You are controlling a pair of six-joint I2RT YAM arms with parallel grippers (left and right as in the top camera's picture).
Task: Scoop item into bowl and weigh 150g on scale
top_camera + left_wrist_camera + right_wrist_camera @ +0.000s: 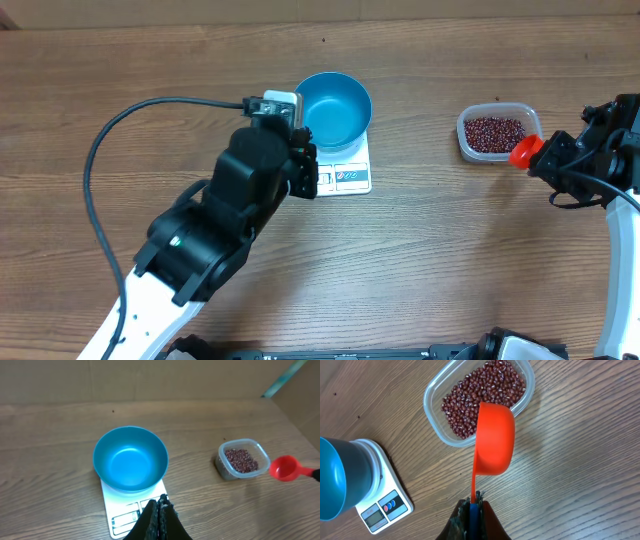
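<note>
The blue bowl (335,107) (130,459) (332,477) stands empty on the white scale (350,176) (126,514) (382,500). Dark red-brown beans, the item (494,131) (241,460) (482,395), fill a clear plastic tub (497,107) (435,397). My right gripper (548,158) (474,500) is shut on the handle of a red scoop (523,152) (286,468) (494,440), whose cup hangs just at the tub's near rim, apparently empty. My left gripper (306,178) (160,505) is shut on nothing, hovering over the scale's front panel.
A black cable (110,150) loops over the wooden table (430,250) left of the left arm. The tub sits to the right of the scale, with bare wood between them.
</note>
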